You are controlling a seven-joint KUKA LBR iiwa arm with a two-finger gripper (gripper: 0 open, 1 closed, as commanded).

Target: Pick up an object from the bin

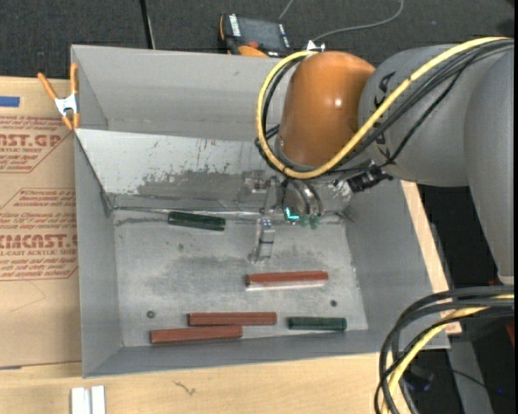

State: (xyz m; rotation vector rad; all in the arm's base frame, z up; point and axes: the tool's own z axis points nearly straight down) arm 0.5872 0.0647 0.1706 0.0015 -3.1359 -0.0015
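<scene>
My gripper (264, 238) hangs below the orange wrist cover, over the middle of the bin floor toward the back wall. Just in front of it lies a reddish-brown stick (287, 279) with a pale lower edge, lying left to right. A dark green stick (197, 222) rests to the gripper's left, near the back wall. Nothing shows in the gripper.
Along the front wall lie a brown stick (232, 319), a red-brown stick (196, 335) just below it, and a short dark green stick (316, 323) to their right. The arm and its yellow cables cover the bin's back right.
</scene>
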